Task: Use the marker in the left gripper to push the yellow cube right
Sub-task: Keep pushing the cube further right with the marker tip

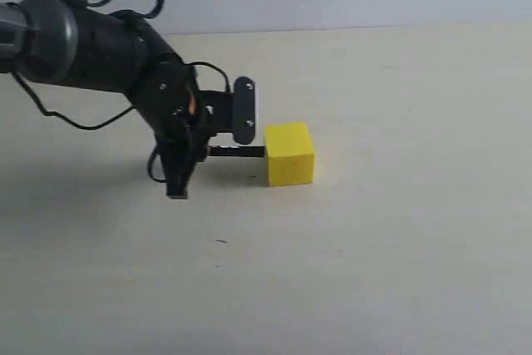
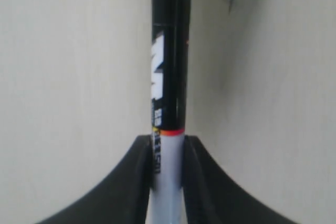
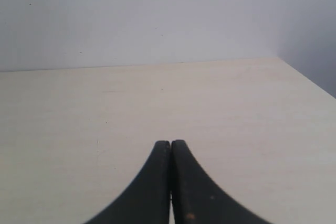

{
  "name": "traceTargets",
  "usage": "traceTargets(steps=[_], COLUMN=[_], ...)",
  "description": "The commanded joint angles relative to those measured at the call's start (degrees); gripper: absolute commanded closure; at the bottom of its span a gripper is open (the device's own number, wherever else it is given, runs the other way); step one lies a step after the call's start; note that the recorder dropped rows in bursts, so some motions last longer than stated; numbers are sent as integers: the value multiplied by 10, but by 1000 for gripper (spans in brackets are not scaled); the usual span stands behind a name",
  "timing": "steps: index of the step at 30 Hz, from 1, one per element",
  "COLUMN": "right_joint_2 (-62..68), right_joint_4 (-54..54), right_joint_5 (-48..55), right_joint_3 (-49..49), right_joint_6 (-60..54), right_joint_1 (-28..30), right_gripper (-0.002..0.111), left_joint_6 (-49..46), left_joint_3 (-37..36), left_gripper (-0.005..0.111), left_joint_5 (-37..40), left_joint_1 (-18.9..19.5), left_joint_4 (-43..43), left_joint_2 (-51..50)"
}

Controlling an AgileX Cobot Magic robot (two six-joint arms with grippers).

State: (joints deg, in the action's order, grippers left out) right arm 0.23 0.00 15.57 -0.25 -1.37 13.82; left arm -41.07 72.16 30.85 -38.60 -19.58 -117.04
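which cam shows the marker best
Left wrist view: the marker fills it, white barrel clamped in the left pincer. Exterior view shows only a thin dark stretch beside the yellow cube. Right wrist view shows none.

No wording can be read with certainty. The only printing stands on the marker [image 2: 169,77], seen close in the left wrist view. Its black half carries a bold white mark shaped like a large angular letter, perhaps an M or a W, too blurred to tell. A smaller block of white characters follows toward the white barrel, unreadable. Beyond a thin orange-red ring, a line of small dark print runs along the white barrel, equally blurred. In the exterior view the marker, at 9 o'clock from the yellow cube [image 1: 289,154], is too small to show print.
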Motion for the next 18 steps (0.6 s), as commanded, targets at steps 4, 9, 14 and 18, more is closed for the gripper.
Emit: traceTargets(steps=[4,9,14,18], right_joint_2=[-2,-2,-2,-2], right_joint_4=[0,0,0,0], right_joint_5=[-3,-3,-3,-3], right_joint_3=[3,3,3,3], right_joint_6=[-3,-3,-3,-3], right_joint_1=[2,2,2,2], right_gripper=[108,108,108,108], left_joint_6=[38,38,36,42], left_joint_3=[46,46,46,46], left_gripper=[107,107,107,107], left_joint_5=[73,108,80,4], left_joint_1=[-26,8,12,-15], left_joint_4=[-7,-4,-4,2], left_joint_2=[-13,-12,-16,-16])
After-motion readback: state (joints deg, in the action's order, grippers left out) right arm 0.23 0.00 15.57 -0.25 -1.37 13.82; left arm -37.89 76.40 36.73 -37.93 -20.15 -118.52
